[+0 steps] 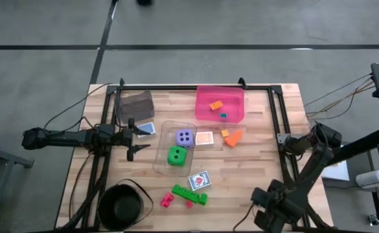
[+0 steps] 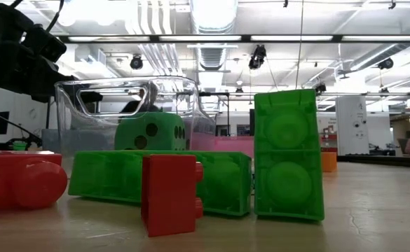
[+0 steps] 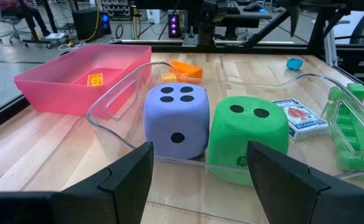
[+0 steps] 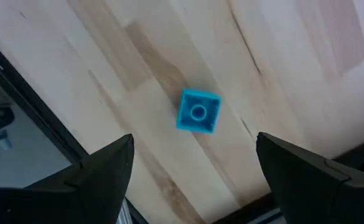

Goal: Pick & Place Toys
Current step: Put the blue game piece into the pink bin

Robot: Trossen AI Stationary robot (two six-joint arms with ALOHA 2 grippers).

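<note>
While the right pincer (image 4: 194, 168) hangs open above a teal brick (image 4: 198, 112).

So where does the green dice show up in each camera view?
High view: green dice in the clear bin, table centre.
Low view: behind green bricks, left of centre.
Left wrist view: centre-right.
Right wrist view: not in it.
Shared landmark: clear bin.

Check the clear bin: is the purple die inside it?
Yes, the purple die sits inside the clear bin, next to the green die.
</note>
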